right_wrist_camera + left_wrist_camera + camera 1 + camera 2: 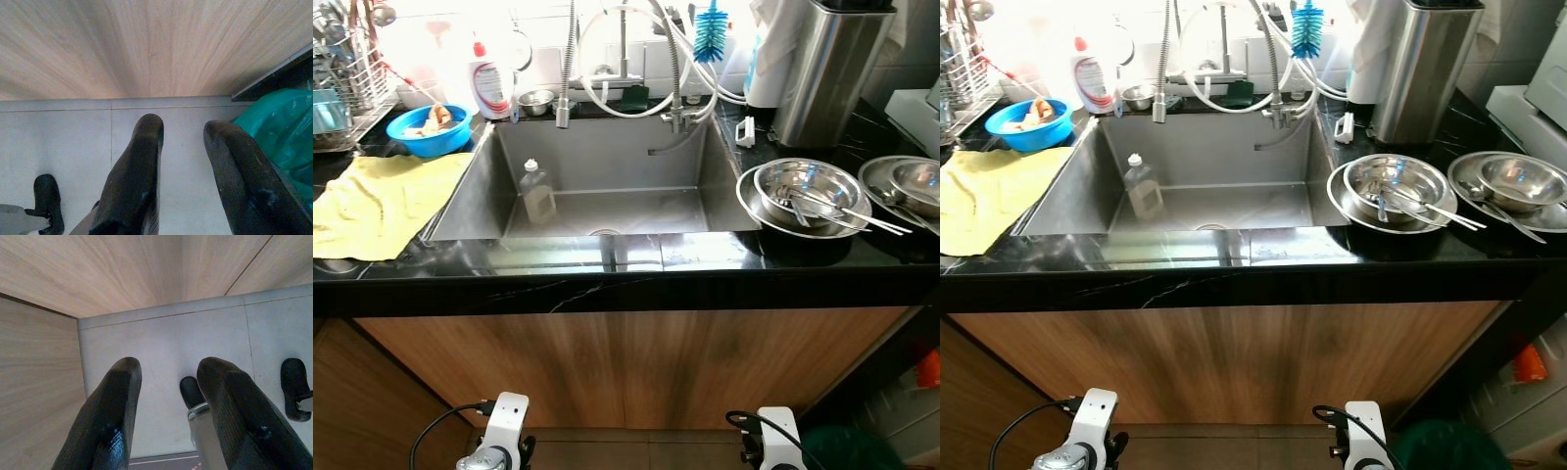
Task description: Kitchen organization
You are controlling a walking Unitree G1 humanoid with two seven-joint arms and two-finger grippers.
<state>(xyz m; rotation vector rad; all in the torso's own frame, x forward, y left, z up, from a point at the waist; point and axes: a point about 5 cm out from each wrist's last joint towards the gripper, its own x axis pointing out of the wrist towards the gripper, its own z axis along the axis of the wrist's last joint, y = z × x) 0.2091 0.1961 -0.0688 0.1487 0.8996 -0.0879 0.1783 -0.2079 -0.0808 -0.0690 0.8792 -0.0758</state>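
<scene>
A steel sink (700,171) is set in a black countertop (607,269) in front of me, with a clear bottle (537,192) standing in its left part. Right of the sink a steel bowl (808,191) holding utensils sits on a steel plate, and another steel bowl (915,181) sits on a plate further right. Both arms hang low by the wooden cabinet front. My left gripper (168,382) is open above the floor tiles. My right gripper (183,137) is open too, with nothing between its fingers.
A yellow cloth (377,201) lies left of the sink, with a blue bowl (429,129) and a dish rack (342,83) behind it. A detergent bottle (491,83), faucet hoses (626,69) and a blue brush (710,34) line the back. A steel bin (827,69) stands back right; a green bag (279,132) lies on the floor.
</scene>
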